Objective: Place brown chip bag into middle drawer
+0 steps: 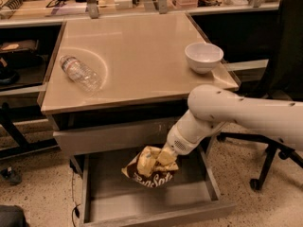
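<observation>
The brown chip bag (152, 173) hangs crumpled over the rear half of the open middle drawer (142, 201). Its dark lower end with white lettering points down toward the drawer's grey bottom, and I cannot tell whether it touches. Its pale yellow top is bunched up in the gripper (166, 158), which is clenched on it. The fingertips themselves are buried in the foil and hard to pick out. The white arm (236, 110) reaches in from the right, its far end cut off by the picture's edge, and it covers part of the drawer's right wall. Just above, the upper drawer front (111, 136) sits closed under the tan tabletop (142, 41). On that top a white bowl (203, 56) stands near the right edge, and a clear plastic bottle (81, 73) lies on its side at the left, well apart from the bowl. A dark office chair (288, 56) stands to the right, only partly in view.
</observation>
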